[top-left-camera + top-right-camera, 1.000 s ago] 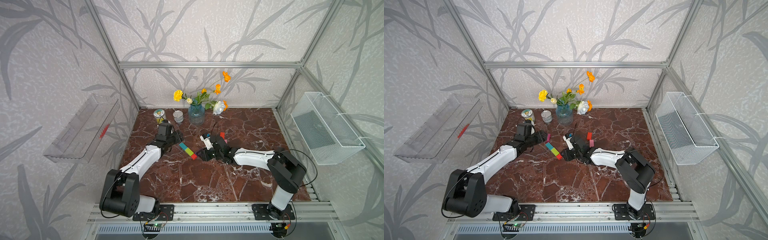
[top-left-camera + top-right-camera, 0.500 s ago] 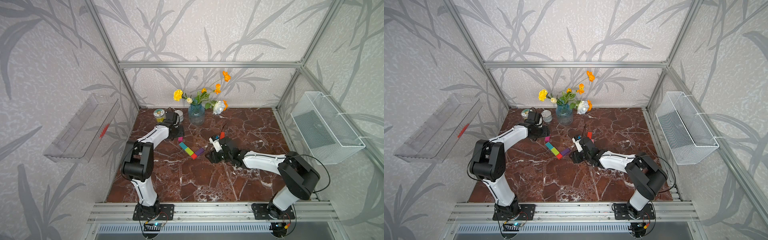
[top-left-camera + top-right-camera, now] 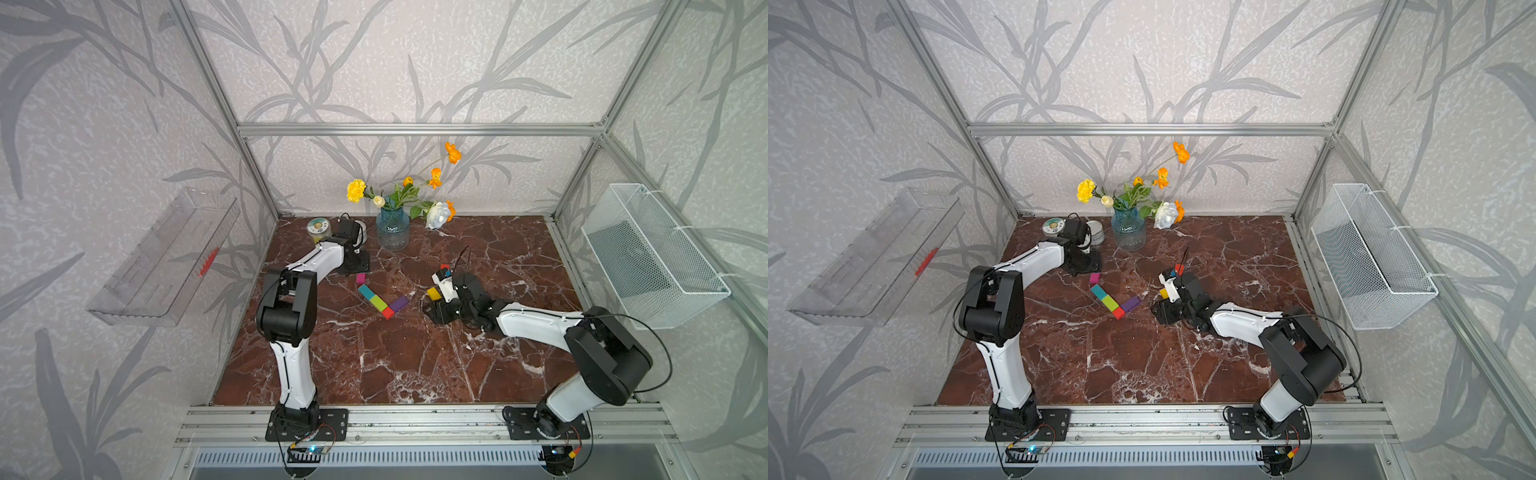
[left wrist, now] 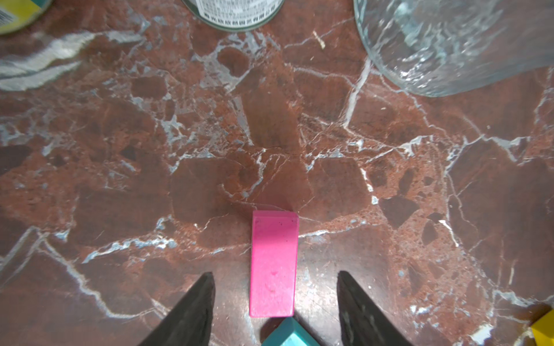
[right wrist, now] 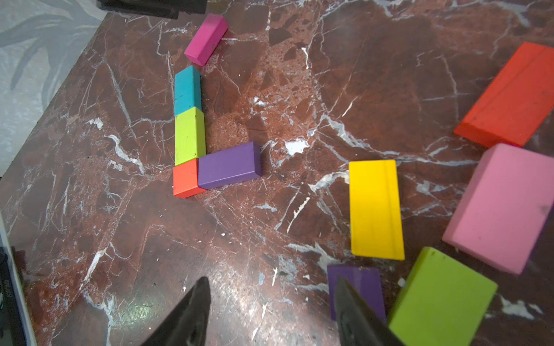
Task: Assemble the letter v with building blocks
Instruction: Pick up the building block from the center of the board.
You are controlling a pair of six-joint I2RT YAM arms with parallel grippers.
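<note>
Building blocks lie mid-bench as a part-made V. The teal block, lime block and red cube form a row, and the purple block branches off the cube. The magenta block sits just beyond the teal end, slightly askew. The left gripper is nearer: its jaws stand spread, straddling the magenta block without touching it. That block's long axis runs straight out from the wrist, so closing would pinch its narrow width. The right gripper hangs with jaws spread and empty near the yellow block. A small purple cube seems partly hidden behind one finger.
</note>
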